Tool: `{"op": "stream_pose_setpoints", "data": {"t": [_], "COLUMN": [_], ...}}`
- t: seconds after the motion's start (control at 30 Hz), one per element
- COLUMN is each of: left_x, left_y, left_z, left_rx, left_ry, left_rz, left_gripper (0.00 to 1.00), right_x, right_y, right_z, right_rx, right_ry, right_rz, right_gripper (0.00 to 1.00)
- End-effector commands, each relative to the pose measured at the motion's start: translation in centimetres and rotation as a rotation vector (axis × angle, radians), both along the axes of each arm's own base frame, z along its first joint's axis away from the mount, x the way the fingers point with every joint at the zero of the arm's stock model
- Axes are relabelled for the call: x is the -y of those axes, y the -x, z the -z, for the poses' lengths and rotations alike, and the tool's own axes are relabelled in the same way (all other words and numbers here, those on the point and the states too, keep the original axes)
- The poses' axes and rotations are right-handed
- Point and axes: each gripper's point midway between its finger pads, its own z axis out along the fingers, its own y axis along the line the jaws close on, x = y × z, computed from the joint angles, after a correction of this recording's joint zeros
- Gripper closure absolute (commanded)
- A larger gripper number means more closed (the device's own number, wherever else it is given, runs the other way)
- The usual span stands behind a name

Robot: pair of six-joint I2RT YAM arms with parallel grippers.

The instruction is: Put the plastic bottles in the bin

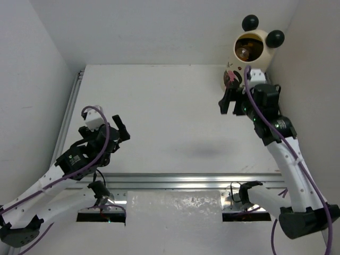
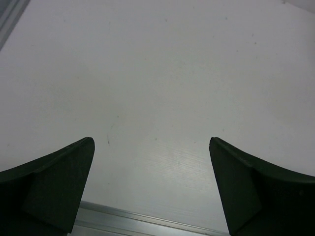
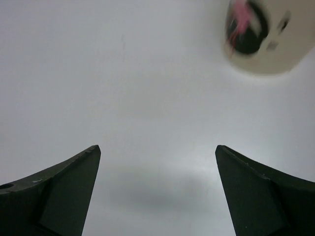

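Your right gripper has its two dark fingers spread wide, gripping nothing, with the white table beneath. Just ahead of it and off to its right stands the cream bin, two black ball ears on top and a pink-and-black picture on the side nearest the gripper. An orange bottle shows inside the bin's round mouth. Your left gripper is also spread wide and holds nothing, over the table, well apart from the bin.

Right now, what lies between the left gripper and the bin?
Only bare table, in the top view; the right gripper hangs just beside the bin.
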Motion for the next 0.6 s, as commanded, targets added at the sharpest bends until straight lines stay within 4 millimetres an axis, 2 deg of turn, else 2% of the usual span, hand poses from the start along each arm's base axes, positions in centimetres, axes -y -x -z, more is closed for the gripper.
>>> {"op": "stream_pose_setpoints", "data": {"t": [0.0, 0.03, 0.1, 0.13, 0.23, 0.3, 0.43, 0.57], "left_x": [-2.5, -3.2, -4.2, -4.0, -2.9, -2.3, -2.4, -1.9], "left_y": [0.4, 0.5, 0.9, 1.0, 0.8, 0.5, 0.1, -0.2], "left_z": [-2.8, -2.9, -2.5, -2.4, -1.6, -1.2, -0.9, -0.4], "left_rx": [0.076, 0.087, 0.101, 0.103, 0.117, 0.111, 0.09, 0.073], "left_ry": [-0.044, -0.072, -0.068, -0.045, 0.038, 0.026, 0.01, -0.009], "left_rz": [-0.062, -0.085, -0.127, -0.123, -0.081, -0.029, -0.037, -0.016], "left_gripper": [0.0, 0.0, 0.0, 0.0, 0.0, 0.0, 0.0, 0.0], "right_x": [-3.0, -2.7, -2.1, -1.0, 0.6, 1.2, 1.7, 1.9], "right_y": [4.3, 5.8, 7.0, 7.8, 9.0, 9.3, 10.1, 10.3], "right_z": [5.1, 6.0, 6.7, 7.1, 7.8, 8.3, 8.0, 8.9], "right_rx": [-0.153, -0.156, -0.15, -0.147, -0.131, -0.116, -0.042, -0.069], "right_ry": [-0.112, -0.112, -0.087, -0.063, -0.021, -0.004, -0.009, -0.004], "right_rz": [-0.152, -0.149, -0.149, -0.105, -0.043, -0.025, -0.011, -0.005], "right_gripper": [0.01, 0.01, 0.01, 0.01, 0.01, 0.01, 0.01, 0.01]}}
